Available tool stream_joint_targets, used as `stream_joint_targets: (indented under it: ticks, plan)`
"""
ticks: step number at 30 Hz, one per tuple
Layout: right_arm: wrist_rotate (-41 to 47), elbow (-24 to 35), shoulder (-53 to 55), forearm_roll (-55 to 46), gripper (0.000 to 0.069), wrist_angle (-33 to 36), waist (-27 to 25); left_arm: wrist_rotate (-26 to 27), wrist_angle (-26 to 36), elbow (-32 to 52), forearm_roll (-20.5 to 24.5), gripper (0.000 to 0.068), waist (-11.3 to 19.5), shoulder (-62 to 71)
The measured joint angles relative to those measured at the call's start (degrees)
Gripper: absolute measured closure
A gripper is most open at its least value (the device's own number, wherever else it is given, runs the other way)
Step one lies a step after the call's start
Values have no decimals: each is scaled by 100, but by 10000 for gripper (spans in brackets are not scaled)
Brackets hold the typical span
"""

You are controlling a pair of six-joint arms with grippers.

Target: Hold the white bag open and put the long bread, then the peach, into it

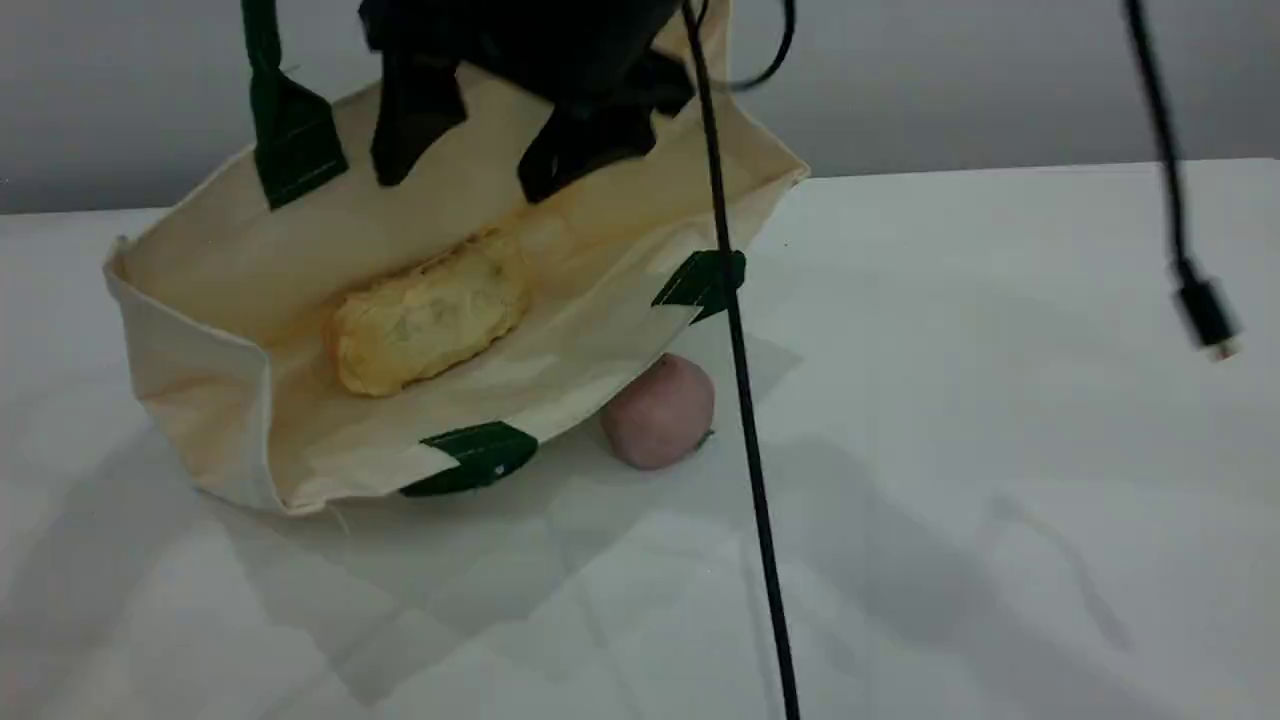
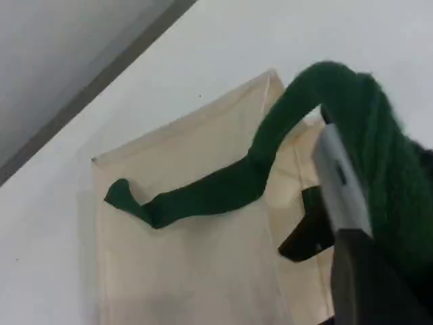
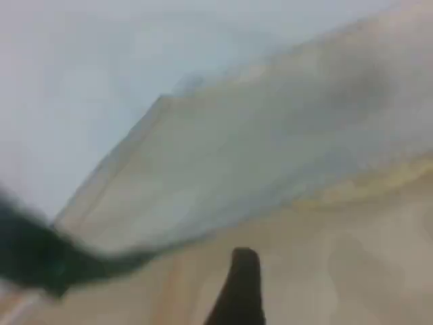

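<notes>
White worktop (image 1: 1000,450) below a plain grey wall (image 1: 1000,80). Roughly half done, judging by the lay of things: long bread (image 1: 430,315) already inside the white bag (image 1: 200,330), lying on the lower wall near the middle. Not yet done: peach (image 1: 660,410), out on the worktop just beside the bag's near rim, toward its right end, apparently touching the cloth.

Bag on its side, mouth gaping toward the scene camera, upper side lifted by a dark green handle (image 2: 203,196). Left gripper (image 2: 358,271) closed tight on that handle, strap draped across its finger in the left wrist view. Right gripper (image 1: 495,140) above the bag's mouth, fingers spread wide, nothing between them.

Next, probably: out of the bag and across to the peach, handle kept up.

Count: one bag, one bread, one peach, two grippers, two black cables (image 1: 745,430), one across the bag's right end, one well to its right.
</notes>
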Motion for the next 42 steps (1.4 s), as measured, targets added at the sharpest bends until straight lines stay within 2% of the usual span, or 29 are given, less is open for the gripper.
stream_joint_targets:
  ticks: [4,16,21,24,29,31,38,42]
  plan:
    - [26,-40,-326,-539,97,387,-124,0,0,0,0,595,0,0]
    - [686,-40,-995,-2478,101,1211,-487,0,-5,0,31,595,0,0]
    - [985,-40,-1016,-3181,101,1694,-526,-5,-11,0,292,595,0,0]
    - [1006,-40,-1010,-3228,101,1849,-526,-30,-17,-9,555,595,0,0]
    - [1006,-40,-1010,-3209,101,2105,-526,-435,-7,-160,938,595,0,0]
    - [1000,-35,-998,-3209,101,2098,-526,-631,-9,-161,953,595,6,-6]
    - [996,-35,-913,-3189,101,2132,-513,-946,3,-161,1171,595,219,-21]
    - [950,-29,-810,-3124,101,2070,-496,-976,-17,-161,1579,595,368,-39]
